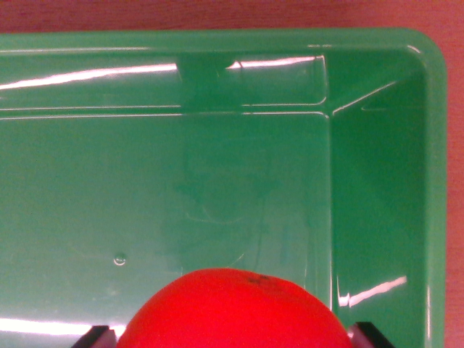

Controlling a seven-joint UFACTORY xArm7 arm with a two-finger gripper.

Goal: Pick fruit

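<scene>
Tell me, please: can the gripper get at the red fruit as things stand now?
Probably yes. The red fruit sits between the two dark fingertips of the gripper at the picture's bottom edge, over the green tray. Nothing blocks it; whether the fingertips touch it is unclear.

A reddish-brown surface point(217, 14) showed as a strip along the top edge. Bright light glared in white streaks on the glossy green below it.

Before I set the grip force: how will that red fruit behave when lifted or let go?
The red fruit looks round and smooth, so it may slip between the hand's fingertips and would likely roll on the glossy green tray if dropped. It looks firm, but its weight cannot be told.
</scene>
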